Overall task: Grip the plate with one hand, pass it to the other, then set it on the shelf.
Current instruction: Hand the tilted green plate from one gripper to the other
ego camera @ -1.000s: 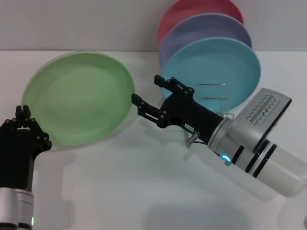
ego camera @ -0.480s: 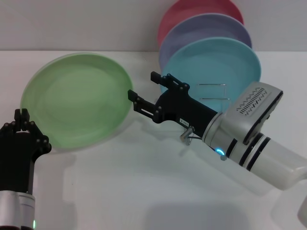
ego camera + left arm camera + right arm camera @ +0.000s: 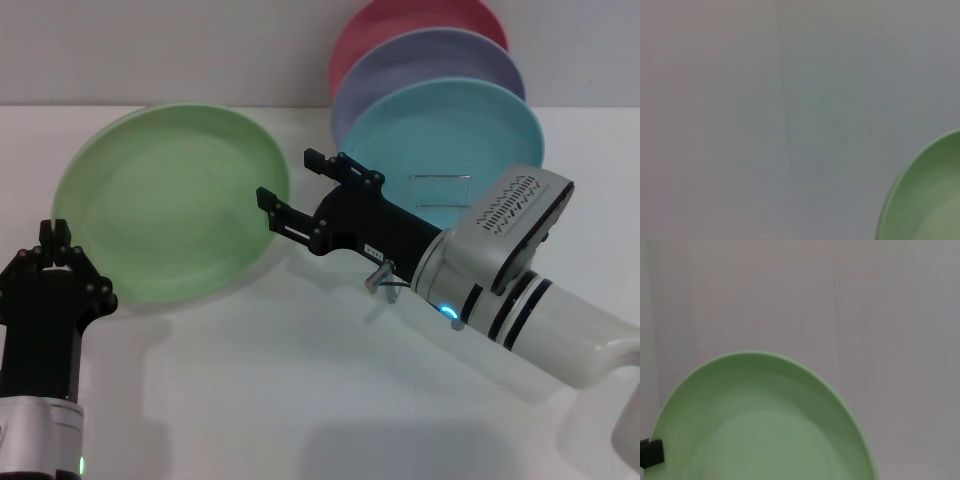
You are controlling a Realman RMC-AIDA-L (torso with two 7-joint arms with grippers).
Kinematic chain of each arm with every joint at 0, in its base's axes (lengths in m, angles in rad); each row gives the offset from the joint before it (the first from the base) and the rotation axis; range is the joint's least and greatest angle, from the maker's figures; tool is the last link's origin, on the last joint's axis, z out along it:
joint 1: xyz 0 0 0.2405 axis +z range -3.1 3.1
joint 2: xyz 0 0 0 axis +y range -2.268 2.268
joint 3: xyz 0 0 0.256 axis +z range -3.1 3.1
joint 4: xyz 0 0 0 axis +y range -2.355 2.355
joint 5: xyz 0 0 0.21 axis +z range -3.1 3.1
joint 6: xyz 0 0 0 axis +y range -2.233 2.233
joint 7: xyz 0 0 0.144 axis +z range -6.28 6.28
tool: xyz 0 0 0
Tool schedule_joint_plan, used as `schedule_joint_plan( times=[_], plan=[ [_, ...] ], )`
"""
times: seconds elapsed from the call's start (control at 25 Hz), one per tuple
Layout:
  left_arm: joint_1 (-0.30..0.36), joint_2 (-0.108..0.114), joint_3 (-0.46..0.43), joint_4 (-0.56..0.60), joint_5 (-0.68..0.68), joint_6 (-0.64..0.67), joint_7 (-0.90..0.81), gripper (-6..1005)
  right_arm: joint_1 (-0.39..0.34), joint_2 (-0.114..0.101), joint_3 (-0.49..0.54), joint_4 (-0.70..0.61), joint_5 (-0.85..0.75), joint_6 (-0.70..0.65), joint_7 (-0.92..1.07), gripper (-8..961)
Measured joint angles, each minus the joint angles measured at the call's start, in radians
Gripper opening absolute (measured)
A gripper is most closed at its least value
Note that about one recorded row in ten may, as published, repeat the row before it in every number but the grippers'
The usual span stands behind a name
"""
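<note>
The right black-fingered gripper (image 3: 288,182), jaws spread wide, straddles the rim of the round light green matte plate (image 3: 170,200); the left black gripper (image 3: 58,262), fingers pinched, grips that plate's near-left edge.

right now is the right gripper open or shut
Open: in the head view the right gripper has its two black fingers spread apart beside the green plate's rim, gripping nothing.

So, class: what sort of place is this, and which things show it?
Probably a robot test bench staged as a dish-drying spot: a bare white table, coloured plates standing in a wire rack, and two robot arms around a green plate.
</note>
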Motion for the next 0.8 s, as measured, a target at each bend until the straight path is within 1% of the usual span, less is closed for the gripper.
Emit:
schedule_joint_plan(
  times=[0.28,0.72,0.8],
  plan=[
    [0.003,0.0,0.009,-0.018,0.0,0.001,0.007,30,0.004,0.0,0.0,-0.001,0.008,-0.003,0.0,779],
    [0.001,0.0,0.004,-0.019,0.0,0.002,0.009,29,0.004,0.0,0.0,-0.002,0.011,0.001,0.0,736],
    [0.001,0.0,0.004,-0.019,0.0,0.002,0.01,29,0.004,0.0,0.0,-0.001,0.011,0.002,0.0,676]
  ],
)
